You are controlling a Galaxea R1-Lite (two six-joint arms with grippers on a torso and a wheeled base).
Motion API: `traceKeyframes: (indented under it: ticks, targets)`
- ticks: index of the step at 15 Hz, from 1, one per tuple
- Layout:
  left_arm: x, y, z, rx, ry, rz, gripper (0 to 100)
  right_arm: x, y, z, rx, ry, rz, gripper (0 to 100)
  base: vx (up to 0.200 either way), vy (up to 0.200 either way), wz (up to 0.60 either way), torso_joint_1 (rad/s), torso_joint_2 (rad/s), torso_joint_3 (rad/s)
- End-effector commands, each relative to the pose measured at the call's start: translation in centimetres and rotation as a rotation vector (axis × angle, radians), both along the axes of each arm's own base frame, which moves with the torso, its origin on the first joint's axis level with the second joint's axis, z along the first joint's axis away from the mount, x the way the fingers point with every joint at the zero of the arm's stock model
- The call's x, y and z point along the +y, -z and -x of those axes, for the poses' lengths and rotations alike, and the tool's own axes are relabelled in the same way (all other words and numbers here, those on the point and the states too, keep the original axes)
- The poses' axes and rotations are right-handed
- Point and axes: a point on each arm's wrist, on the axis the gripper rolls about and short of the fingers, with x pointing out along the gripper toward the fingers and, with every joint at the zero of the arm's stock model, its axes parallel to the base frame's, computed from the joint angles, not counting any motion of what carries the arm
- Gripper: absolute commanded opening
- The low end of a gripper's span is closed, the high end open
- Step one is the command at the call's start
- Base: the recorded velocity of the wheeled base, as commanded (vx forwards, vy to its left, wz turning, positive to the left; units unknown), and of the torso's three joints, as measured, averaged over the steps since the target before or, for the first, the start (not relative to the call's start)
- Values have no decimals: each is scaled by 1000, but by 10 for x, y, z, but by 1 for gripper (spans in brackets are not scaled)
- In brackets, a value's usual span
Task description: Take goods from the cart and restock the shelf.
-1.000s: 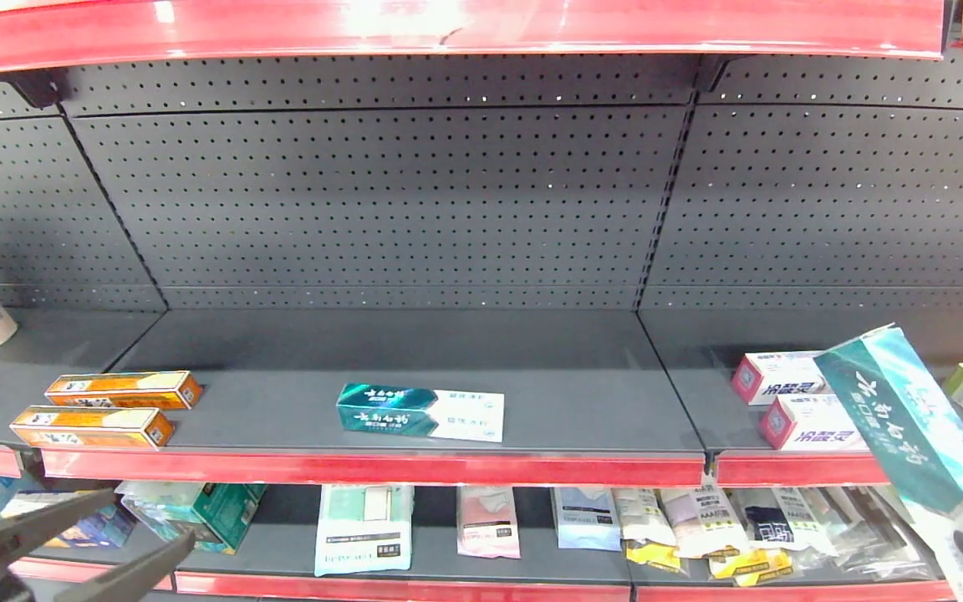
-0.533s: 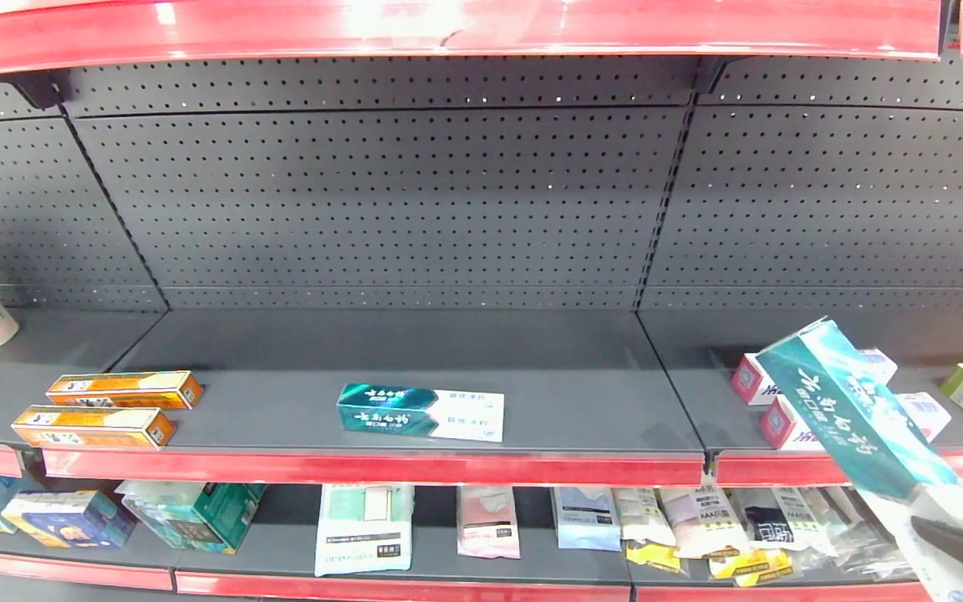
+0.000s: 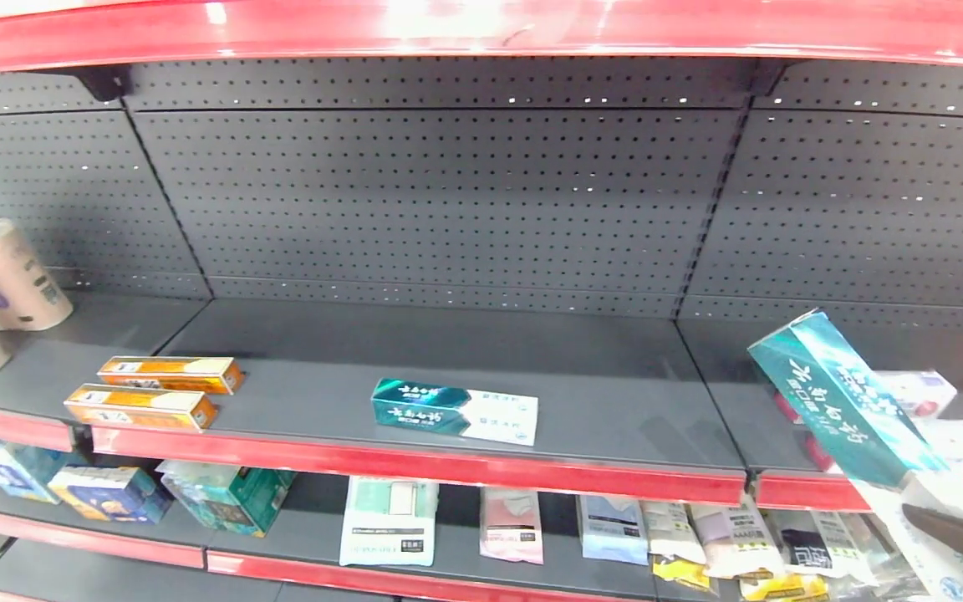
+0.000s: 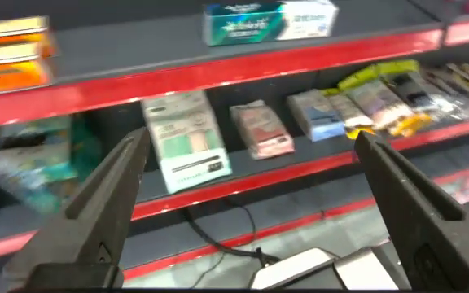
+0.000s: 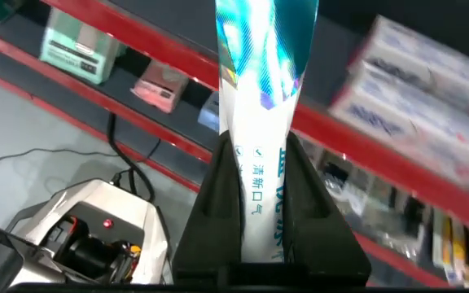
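My right gripper (image 3: 954, 528) is shut on the white end of a long teal-and-white toothpaste box (image 3: 845, 400) at the lower right of the head view. The box tilts up and to the left, in front of the right shelf bay. The right wrist view has the same box (image 5: 267, 57) clamped between the two black fingers (image 5: 222, 195). A matching teal box (image 3: 454, 410) lies flat near the front edge of the grey middle shelf (image 3: 448, 351). My left gripper (image 4: 252, 142) is open and holds nothing, facing the lower shelf.
Two orange boxes (image 3: 168, 374) (image 3: 140, 406) lie at the left front of the middle shelf. Paper rolls (image 3: 5, 276) stand far left. Pink-and-white boxes (image 3: 920, 391) sit behind the held box. The lower shelf holds packets (image 3: 389, 518) and boxes (image 3: 226, 497).
The head view has shifted. The held toothpaste box has moved left and slightly up toward the shelf. The left gripper has dropped out of the head view's lower left.
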Motion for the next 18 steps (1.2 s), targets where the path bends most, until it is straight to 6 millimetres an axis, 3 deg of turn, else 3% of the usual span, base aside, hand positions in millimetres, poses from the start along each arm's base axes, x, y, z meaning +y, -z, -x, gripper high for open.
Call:
traceKeyframes:
  ticks: [1,5,10,13,15,18]
  targets:
    - [0,0,0,2,0,0,100,0,0,-1,3,-1,0,0,0,0,600,27,7,-7]
    - [0,0,0,-3,-7,-5,100,1,-8,-10,0,-6,-2,0,0,0,300,2,0,1]
    - [3,5,-8,-85,-172,-20,100,10,-15,-48,78,-79,-22,0,0,0,0,0,0,0]
    - [5,5,-9,-98,-256,-29,100,13,-17,-60,96,-93,-15,0,0,0,0,0,0,0]
    - [7,6,-8,-113,-378,-41,100,13,-16,-57,94,-94,-15,0,0,0,0,0,0,0]
    - [7,7,-4,-156,-420,-43,100,13,-16,-56,94,-98,-14,0,0,0,0,0,0,0]
